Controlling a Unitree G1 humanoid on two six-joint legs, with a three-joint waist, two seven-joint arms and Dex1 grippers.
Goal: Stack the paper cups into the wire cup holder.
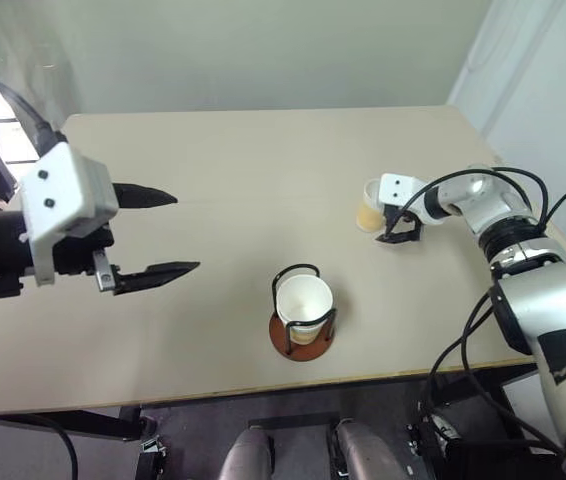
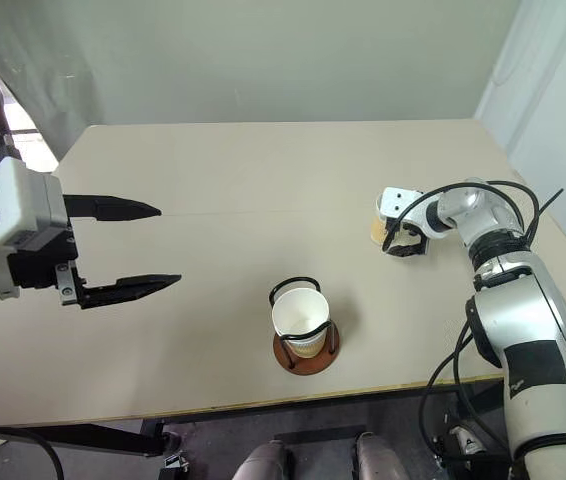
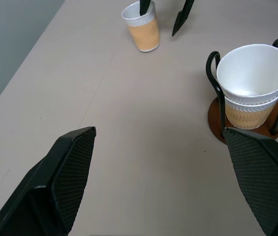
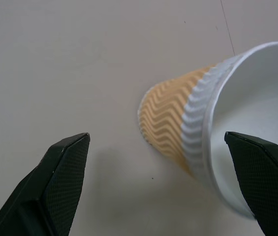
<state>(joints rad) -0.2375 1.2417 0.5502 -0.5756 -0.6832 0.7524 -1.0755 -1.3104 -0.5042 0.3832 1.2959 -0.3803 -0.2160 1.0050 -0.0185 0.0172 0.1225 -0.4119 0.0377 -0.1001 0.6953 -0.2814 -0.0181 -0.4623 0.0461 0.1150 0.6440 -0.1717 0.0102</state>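
Your black wire cup holder on its round reddish-brown base (image 1: 302, 335) stands near the desk's (image 1: 213, 180) front edge, already holding two nested tan-and-white paper cups (image 3: 251, 86). One loose tan ribbed paper cup (image 4: 198, 123) stands upright toward the right edge. Your right gripper (image 1: 393, 222) is spread wide, one finger inside the rim and one outside, not yet clamped. Your left gripper (image 1: 153, 232) hangs released and empty over the left side. One cup remains to grasp and stack.
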